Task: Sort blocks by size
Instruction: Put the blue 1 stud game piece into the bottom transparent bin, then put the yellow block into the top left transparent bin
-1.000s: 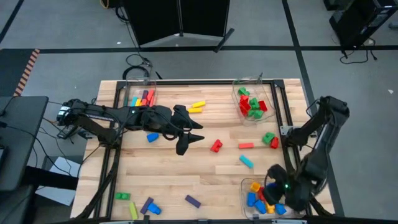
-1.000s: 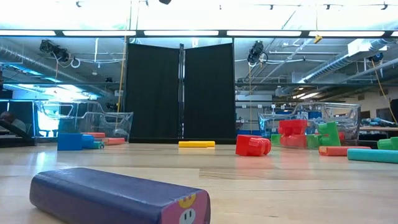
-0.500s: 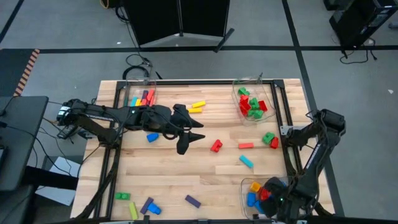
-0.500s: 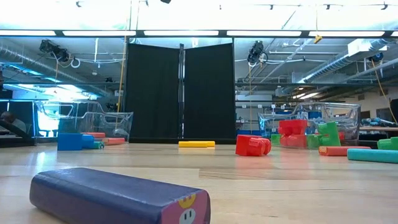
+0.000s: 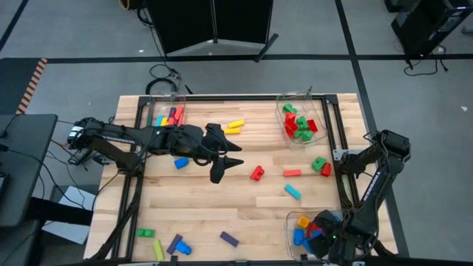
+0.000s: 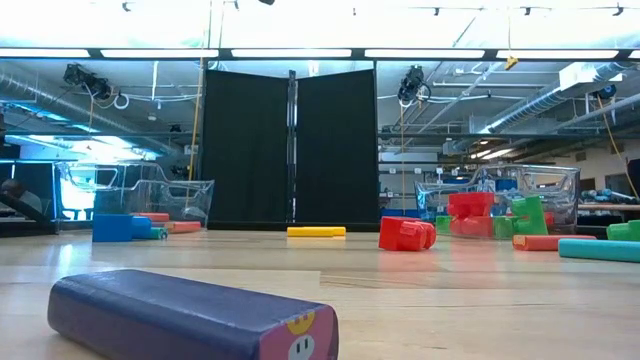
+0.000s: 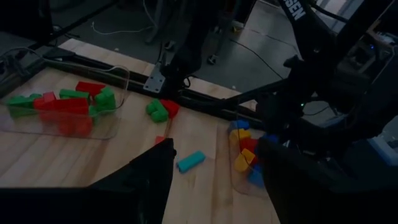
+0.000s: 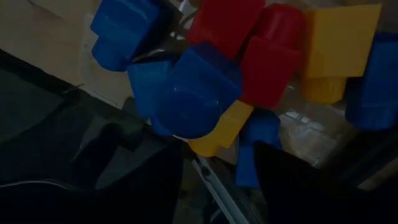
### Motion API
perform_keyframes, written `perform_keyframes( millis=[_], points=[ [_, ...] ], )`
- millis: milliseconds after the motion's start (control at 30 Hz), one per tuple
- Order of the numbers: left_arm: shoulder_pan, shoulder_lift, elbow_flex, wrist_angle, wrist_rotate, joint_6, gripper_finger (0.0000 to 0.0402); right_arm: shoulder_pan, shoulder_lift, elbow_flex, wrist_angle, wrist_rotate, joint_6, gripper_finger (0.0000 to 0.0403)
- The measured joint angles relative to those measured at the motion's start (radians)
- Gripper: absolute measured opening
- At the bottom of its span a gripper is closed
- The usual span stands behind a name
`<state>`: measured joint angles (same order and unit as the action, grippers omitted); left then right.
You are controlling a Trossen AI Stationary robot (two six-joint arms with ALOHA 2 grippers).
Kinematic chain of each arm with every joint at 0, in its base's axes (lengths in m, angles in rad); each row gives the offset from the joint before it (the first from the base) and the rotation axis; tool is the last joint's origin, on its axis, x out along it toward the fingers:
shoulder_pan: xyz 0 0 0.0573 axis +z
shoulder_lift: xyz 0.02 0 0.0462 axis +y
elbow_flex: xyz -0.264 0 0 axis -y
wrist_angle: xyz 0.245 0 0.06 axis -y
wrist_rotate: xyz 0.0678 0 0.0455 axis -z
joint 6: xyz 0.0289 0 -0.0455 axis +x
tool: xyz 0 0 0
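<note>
Right gripper (image 5: 319,235), jaws parted and empty, over the five-o'clock bin (image 5: 293,222); left gripper (image 5: 230,157) open mid-table; rigid, light, slippery blocks (image 5: 256,174) scattered: pinch across flat sides

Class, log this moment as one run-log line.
task: sort blocks | left gripper: open, mid-table, empty | right gripper: over near-right bin, blue block below

- Three clear bins sit on the table: one far left (image 5: 168,112), one far right (image 5: 301,122), one near right (image 5: 299,230).
- Two arms are over the table, left (image 5: 148,139) and right (image 5: 373,185).
- Loose blocks on the wood: two yellow, two blue, two purple, two green, two red, one coral bar (image 5: 293,173), one teal bar (image 5: 293,192).
</note>
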<state>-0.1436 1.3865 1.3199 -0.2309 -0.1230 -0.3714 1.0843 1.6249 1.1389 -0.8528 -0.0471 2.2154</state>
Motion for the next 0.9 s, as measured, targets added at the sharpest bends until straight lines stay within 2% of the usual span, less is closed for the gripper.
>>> perform_keyframes(
  millis=[267, 467, 633, 767, 900],
  points=[
    [0.0, 0.0, 0.0, -0.042, 0.0, 0.003, 0.0239, 0.011, -0.032, 0.0, 0.004, -0.023, 0.001, 0.022],
    [0.0, 0.0, 0.0, -0.045, -0.002, 0.025, 0.0239, 0.035, -0.13, 0.0, -0.014, 0.064, 0.034, 0.0213],
    [0.0, 0.0, 0.0, -0.058, -0.002, 0.034, 0.0239, 0.042, -0.205, 0.0, -0.088, 0.097, 0.035, 0.0206],
    [0.0, -0.01, 0.0, -0.14, -0.015, 0.068, 0.0239, 0.042, -0.259, 0.0, -0.175, 0.181, 0.022, 0.0201],
    [0.0, -0.038, 0.0, -0.271, -0.039, 0.022, 0.0239, 0.034, -0.32, 0.0, -0.246, 0.348, -0.011, 0.0197]
  ],
)
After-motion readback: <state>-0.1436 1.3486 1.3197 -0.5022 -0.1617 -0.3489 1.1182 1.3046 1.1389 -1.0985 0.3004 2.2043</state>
